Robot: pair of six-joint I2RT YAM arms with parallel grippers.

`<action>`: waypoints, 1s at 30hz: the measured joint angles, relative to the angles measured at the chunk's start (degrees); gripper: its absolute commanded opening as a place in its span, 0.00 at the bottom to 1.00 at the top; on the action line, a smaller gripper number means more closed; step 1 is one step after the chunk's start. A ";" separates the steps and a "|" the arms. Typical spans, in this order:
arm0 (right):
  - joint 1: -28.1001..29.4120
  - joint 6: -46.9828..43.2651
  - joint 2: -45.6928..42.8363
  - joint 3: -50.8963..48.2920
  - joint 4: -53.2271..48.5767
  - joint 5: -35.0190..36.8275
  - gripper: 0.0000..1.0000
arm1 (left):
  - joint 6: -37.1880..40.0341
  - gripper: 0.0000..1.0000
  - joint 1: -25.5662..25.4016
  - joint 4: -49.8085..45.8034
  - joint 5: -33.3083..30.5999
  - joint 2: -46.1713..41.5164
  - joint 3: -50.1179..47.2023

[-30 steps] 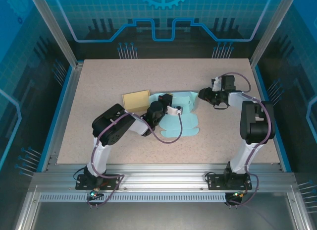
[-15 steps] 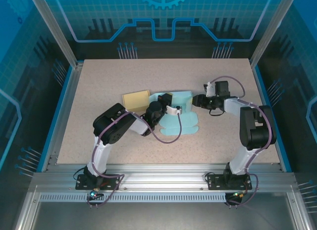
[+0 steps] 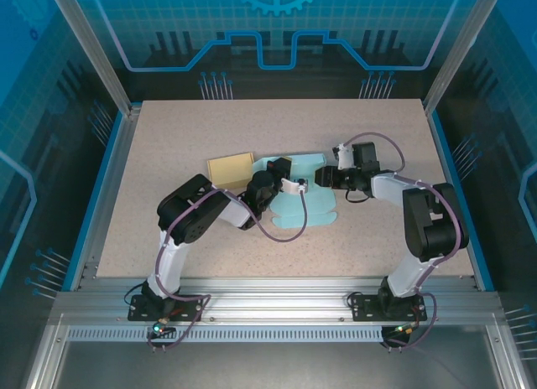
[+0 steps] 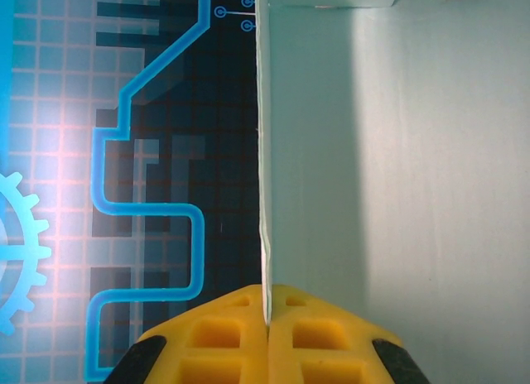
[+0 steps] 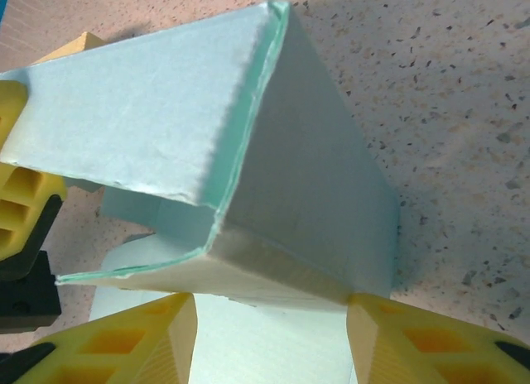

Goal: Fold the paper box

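Okay, paper box (image 3: 302,213) sits mid-table (image 3: 185,129), pale teal, half formed. The flat part with rounded flaps spreads toward the near side and the raised walls stand at its far end. The raised far wall runs left to right, and the whole sheet reads roughly as long near-to-far as it is wide, so I cannot name a clear long axis from the top view.

Left gripper (image 3: 295,186) is over the middle of the box, just near of the raised wall. In the left wrist view the left gripper (image 4: 267,338) is pinched closed on one thin panel edge. The panel of the box (image 4: 397,194) stands edge-on and runs straight away from the fingertips, with its broad face to the right of them.

Right gripper (image 3: 321,178) is at the right end of the far wall, pointing left. In the right wrist view the right gripper (image 5: 272,334) has its jaws apart. A folded corner of the box (image 5: 306,177) rises just ahead between them, ridge pointing up and away, with flat sheet under the gap. I cannot tell whether either finger touches the wall.

A tan box (image 3: 231,168) lies just left of the paper box, with its corner (image 5: 70,46) peeking past the wall.
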 measured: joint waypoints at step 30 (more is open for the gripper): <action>12.72 -2.14 -0.44 1.27 1.57 38.64 0.00 | -29.64 0.99 -3.21 -10.71 -2.08 -13.53 -0.22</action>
